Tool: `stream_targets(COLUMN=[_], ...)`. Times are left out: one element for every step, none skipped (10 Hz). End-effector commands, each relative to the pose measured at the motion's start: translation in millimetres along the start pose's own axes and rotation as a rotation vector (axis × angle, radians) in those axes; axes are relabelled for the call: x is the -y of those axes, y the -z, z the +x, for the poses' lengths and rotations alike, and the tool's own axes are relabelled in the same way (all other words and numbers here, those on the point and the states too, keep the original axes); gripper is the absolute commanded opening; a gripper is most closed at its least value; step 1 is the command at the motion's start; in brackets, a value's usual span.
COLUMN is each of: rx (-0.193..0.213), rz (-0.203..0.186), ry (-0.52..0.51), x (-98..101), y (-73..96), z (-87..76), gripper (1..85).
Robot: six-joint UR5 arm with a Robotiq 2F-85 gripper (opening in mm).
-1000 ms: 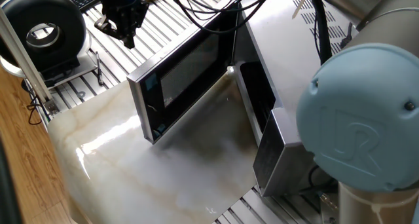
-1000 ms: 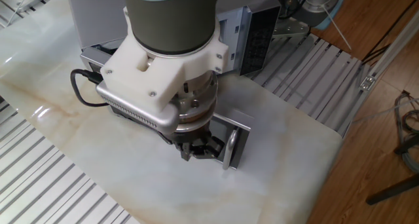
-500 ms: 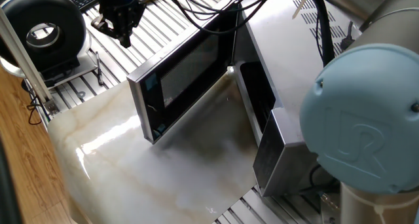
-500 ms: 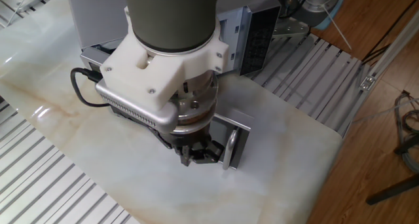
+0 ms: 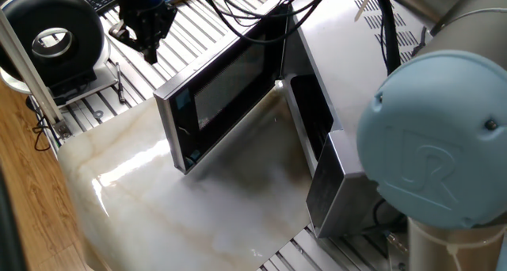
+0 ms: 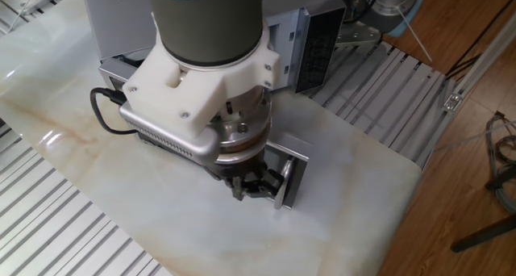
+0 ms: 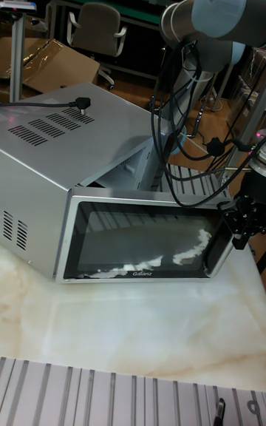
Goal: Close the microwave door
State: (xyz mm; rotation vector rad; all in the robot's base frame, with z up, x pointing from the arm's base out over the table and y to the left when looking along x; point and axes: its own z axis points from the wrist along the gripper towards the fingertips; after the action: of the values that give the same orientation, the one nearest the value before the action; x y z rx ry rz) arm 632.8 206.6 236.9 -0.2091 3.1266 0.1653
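Observation:
The microwave (image 5: pixel 348 57) (image 7: pixel 66 145) is a silver box standing on a marble slab. Its door (image 5: pixel 222 97) (image 7: pixel 144 237) stands open, swung out from the dark cavity (image 5: pixel 313 116). The door's vertical silver bar handle (image 6: pixel 284 181) (image 7: pixel 222 245) is at its free end. My gripper (image 5: pixel 147 47) (image 6: pixel 255 187) (image 7: pixel 240 232) hangs beside the door's outer face, close to the handle. Its black fingers are drawn together to a narrow tip with nothing between them. From above, the wrist hides most of the door.
A round black-and-white device (image 5: pixel 51 37) stands on the slatted tabletop beyond the gripper. Black cables (image 5: pixel 238 17) run over the door's top. The marble slab (image 5: pixel 198 208) lies under the door. The arm's blue joint cap (image 5: pixel 432 152) blocks the right of that view.
The gripper has shifted a little, its fingers ending closer to the handle in the view from above. The door has not visibly moved.

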Motion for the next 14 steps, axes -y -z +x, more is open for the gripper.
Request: stream_targets(rx=[-0.024, -0.018, 0.001, 0.006, 0.006, 0.006, 0.002, -0.003, -0.002, 0.002, 0.008, 0.015, 0.017, 0.018], rz=[-0.027, 0.008, 0.016, 0.015, 0.028, 0.030, 0.025, 0.020, 0.017, 0.014, 0.015, 0.016, 0.016, 0.015], ry=[-0.030, -0.068, -0.068, -0.076, -0.077, -0.077, -0.077, -0.076, -0.070, -0.064, -0.059, -0.054, -0.048, -0.042], x=[-6.7, -4.6, -3.3, -2.5, 0.6, 1.7, 3.1, 5.6, 10.6, 16.6, 21.7, 26.3, 31.1, 37.5], y=[1.5, -0.9, -4.6, -7.7, -8.2, -6.5, -3.6, -1.2, 0.0, -1.6, -4.1, -6.1, -6.5, -5.2], z=[6.4, 19.1, 26.6, 31.4, 34.2, 37.1, 41.5, 46.9, 53.0, 58.9, 62.2, 64.7, 67.9, 73.1], gripper=[1.0, 1.0, 1.0, 1.0, 1.0, 1.0, 1.0, 1.0, 1.0, 1.0, 1.0, 1.0, 1.0, 1.0])
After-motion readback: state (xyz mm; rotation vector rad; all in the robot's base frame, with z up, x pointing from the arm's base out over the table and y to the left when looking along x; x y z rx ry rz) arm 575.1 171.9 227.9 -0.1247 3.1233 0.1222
